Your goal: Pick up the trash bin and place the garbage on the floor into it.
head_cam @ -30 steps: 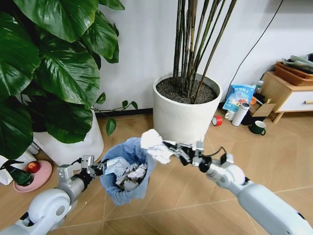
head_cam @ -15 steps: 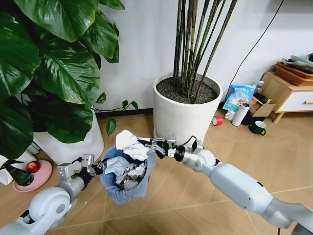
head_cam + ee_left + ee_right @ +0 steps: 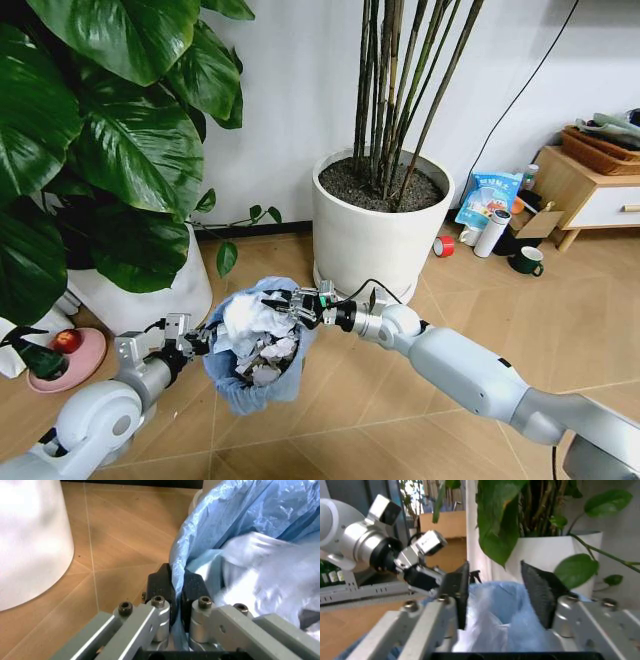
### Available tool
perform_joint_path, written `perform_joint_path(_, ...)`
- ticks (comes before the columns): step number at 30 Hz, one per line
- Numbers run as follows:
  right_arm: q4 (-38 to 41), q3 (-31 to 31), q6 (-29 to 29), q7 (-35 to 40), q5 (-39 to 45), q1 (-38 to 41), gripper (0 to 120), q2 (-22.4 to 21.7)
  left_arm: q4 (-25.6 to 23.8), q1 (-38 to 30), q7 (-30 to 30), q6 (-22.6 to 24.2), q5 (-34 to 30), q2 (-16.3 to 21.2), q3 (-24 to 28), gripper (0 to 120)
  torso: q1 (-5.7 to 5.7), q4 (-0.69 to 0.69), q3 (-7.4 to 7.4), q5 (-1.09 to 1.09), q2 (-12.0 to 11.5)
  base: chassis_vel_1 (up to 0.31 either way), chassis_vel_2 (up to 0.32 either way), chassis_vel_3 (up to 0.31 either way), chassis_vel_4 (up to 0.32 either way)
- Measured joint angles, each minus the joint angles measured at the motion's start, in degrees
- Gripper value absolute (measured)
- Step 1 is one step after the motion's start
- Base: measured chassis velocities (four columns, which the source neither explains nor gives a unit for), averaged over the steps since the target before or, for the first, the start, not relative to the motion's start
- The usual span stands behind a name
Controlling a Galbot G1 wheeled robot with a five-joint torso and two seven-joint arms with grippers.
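Over herringbone floor (image 3: 380, 400), left end effector (image 3: 177, 587) clamps trash bin (image 3: 255, 375); right end effector (image 3: 497, 588) spread.

light: bright, even | shadows: soft | wrist views: blurred up close | glare: none

Trash bin (image 3: 255, 365) held above the floor (image 3: 350, 420), in front of and between two plant pots (image 3: 378, 235). Left gripper (image 3: 195, 342) clamps its left rim; right gripper (image 3: 290, 305), jaws apart, sits over its right rim. Paper wad (image 3: 250, 318) lies atop the garbage (image 3: 265, 365) inside.
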Motion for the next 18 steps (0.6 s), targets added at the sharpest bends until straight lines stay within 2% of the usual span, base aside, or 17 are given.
perform_joint_path(1, -0.28, 0.07, -0.07, 0.0, -0.06, 0.07, 45, -0.28, 0.0, -0.1, -0.06, 0.01, -0.15, 0.0, -0.06, 0, 0.0, 0.0, 0.0, 0.0, 0.0, 0.0, 0.0, 0.0, 0.0)
perform_joint_path(2, -0.28, 0.07, -0.07, 0.0, -0.06, 0.07, 45, -0.28, 0.0, -0.1, -0.06, 0.01, -0.15, 0.0, -0.06, 0, 0.0, 0.0, 0.0, 0.0, 0.0, 0.0, 0.0, 0.0, 0.0)
perform_joint_path(6, 0.2, 1.7, -0.16, 0.1, -0.1, -0.77, 63, -2.36, 0.15, -0.28, -0.58, 0.04, -0.65, -0.12, -0.58, 0, 0.0, 0.01, 0.0, 0.01, 0.0, 0.0, 0.0, 0.0, 0.0)
perform_joint_path(7, 0.2, 1.7, -0.16, 0.1, -0.1, -0.77, 63, -2.36, 0.15, -0.28, -0.58, 0.04, -0.65, -0.12, -0.58, 0, 0.0, 0.01, 0.0, 0.01, 0.0, 0.0, 0.0, 0.0, 0.0)
perform_joint_path(10, 0.5, 4.63, -0.04, 1.11, -0.84, -3.18, 78, -4.68, 0.58, -0.28, -0.68, 0.04, -0.7, -0.33, -0.88, 0, 0.0, 0.0, 0.0, 0.01, 0.0, 0.0, 0.0, 0.0, 0.0)
perform_joint_path(13, 0.69, 6.27, 0.06, 1.57, -1.19, -4.7, 85, -5.69, 0.76, -0.29, -0.67, 0.04, -0.71, -0.32, -0.96, 0, 0.0, -0.02, 0.0, 0.01, 0.01, 0.0, 0.0, 0.0, 0.0)
perform_joint_path(14, 1.14, 9.08, 0.24, 2.0, -1.83, -6.94, 98, -6.88, 0.94, -0.38, -0.67, 0.04, -0.97, -0.29, -1.18, 0, 0.0, -0.01, -0.01, 0.01, 0.01, 0.0, 0.0, 0.0, 0.0)
perform_joint_path(18, 1.39, 11.05, 0.34, 2.03, -2.16, -8.49, 100, -7.4, 0.98, -0.39, -0.71, 0.03, -1.2, -0.17, -1.29, 0, 0.0, 0.0, 0.0, 0.01, 0.01, 0.0, 0.0, 0.0, 0.0)
